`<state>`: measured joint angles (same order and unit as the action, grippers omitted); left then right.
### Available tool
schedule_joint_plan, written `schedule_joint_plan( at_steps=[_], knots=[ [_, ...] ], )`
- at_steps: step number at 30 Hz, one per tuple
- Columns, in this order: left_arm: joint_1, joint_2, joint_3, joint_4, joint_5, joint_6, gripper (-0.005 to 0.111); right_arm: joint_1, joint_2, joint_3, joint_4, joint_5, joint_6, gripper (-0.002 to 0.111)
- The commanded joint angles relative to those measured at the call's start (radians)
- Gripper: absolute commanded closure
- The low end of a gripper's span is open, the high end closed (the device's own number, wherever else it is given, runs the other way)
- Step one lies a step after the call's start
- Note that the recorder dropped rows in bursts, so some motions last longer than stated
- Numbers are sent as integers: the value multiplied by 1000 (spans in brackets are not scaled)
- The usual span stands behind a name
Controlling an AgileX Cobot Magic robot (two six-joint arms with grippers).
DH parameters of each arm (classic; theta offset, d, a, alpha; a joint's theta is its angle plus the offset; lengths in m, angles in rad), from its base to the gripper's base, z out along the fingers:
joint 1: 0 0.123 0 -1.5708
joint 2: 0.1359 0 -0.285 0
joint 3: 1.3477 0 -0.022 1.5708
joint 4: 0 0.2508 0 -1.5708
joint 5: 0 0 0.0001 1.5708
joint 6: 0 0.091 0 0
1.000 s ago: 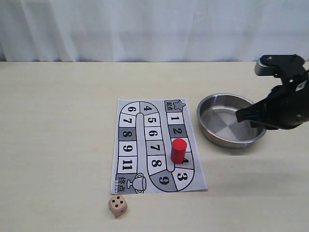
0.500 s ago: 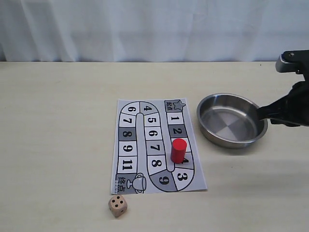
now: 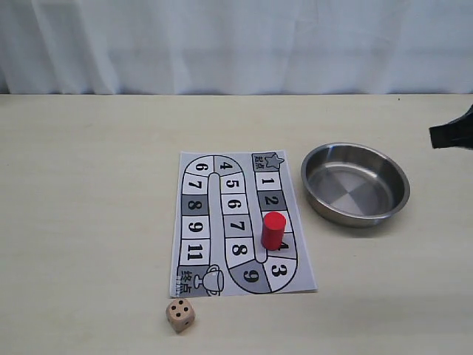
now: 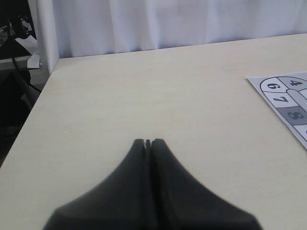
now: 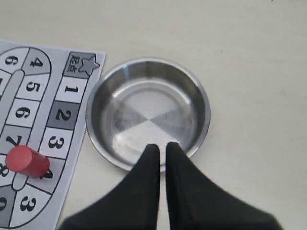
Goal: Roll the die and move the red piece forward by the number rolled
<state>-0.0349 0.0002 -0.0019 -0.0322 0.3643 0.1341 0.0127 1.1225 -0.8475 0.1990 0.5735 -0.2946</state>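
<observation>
The die point(image 3: 180, 315), a tan cube with black pips, lies on the table just off the near edge of the paper game board point(image 3: 198, 222). On the board the red piece point(image 3: 273, 230) stands upright at square 4, and it shows in the right wrist view too point(image 5: 27, 161). My right gripper point(image 5: 162, 146) hovers well to the right of the steel bowl, fingers almost together and holding nothing. Only its dark tip point(image 3: 452, 136) shows at the exterior view's right edge. My left gripper point(image 4: 147, 142) is shut and empty over bare table, left of the board point(image 4: 288, 98).
An empty steel bowl point(image 3: 318, 205) sits right of the board, its rim point(image 5: 92, 100) close to the board's start square. A white curtain hangs behind the table. The table's left edge point(image 4: 43, 91) drops off beside the left gripper.
My right arm has drawn back to the right, from over the bowl to nearly out of the exterior view. The die, red piece and bowl have stayed put.
</observation>
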Motion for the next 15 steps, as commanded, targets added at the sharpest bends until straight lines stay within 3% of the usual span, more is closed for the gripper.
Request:
schedule_joint_plan(
  at_steps=[1, 15],
  knots=[
    [0, 0, 2, -5, -10, -4, 107, -9, -122, -2, 1, 7, -6, 104],
    [0, 0, 2, -5, -10, -4, 107, -9, -611, -2, 1, 7, -6, 104]
  ],
)
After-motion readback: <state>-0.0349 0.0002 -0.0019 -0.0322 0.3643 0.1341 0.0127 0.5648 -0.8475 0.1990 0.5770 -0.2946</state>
